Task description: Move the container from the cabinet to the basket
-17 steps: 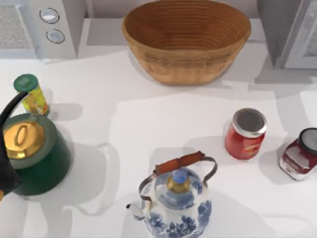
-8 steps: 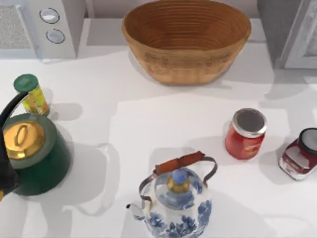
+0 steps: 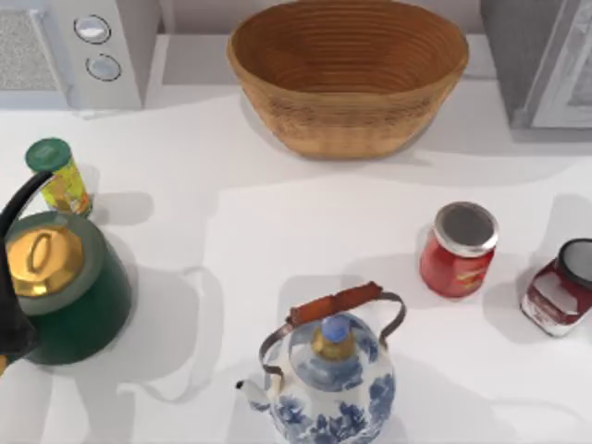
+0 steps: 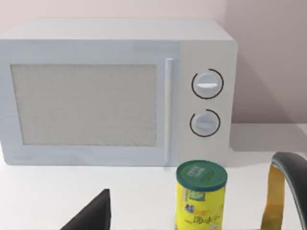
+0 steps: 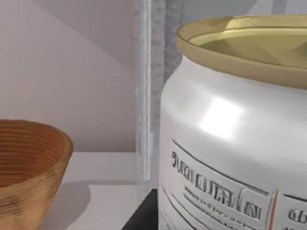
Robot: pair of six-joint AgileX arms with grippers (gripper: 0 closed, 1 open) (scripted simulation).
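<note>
Container [image 5: 230, 139] looms close before my right wrist camera, whitish body, gold top, beside cabinet frame [image 5: 143, 91]. Basket [image 3: 348, 74] at bench back, centre. Cabinet [image 3: 546, 65] at back right. Whether my right fingers grip container, cannot tell. Left arm parked by yellow can [image 4: 200, 196].

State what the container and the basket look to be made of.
The container: probably metal with a glossy whitish coat, going by the bright highlight on its wall and its dull gold top. The basket: woven wicker, matte tan, with ribbed coils inside.
</note>
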